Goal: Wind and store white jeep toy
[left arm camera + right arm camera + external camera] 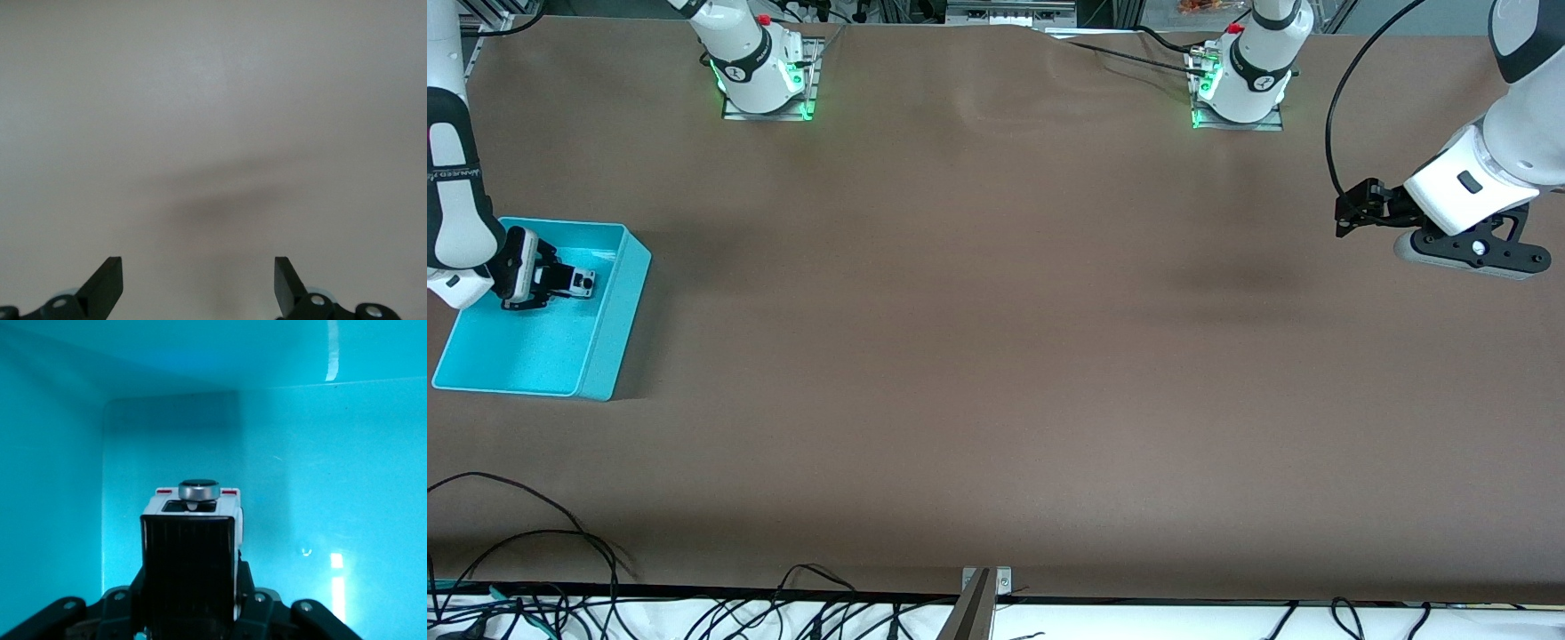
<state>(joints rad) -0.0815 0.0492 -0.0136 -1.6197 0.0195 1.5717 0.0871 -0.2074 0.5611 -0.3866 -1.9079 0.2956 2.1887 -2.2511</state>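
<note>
right gripper (569, 283) inside the turquoise bin (618, 333) at the right arm's end, jaws pinching the white jeep toy (583, 282), right wrist view alone shows its silver knob (199, 491), left gripper (1347, 213) waits over bare table (996, 373), jaws spread

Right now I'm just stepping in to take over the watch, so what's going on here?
The right hand is shut on the white jeep toy and holds it inside the turquoise bin at the right arm's end of the table. The left hand waits open over bare table at the left arm's end, holding nothing.
</note>
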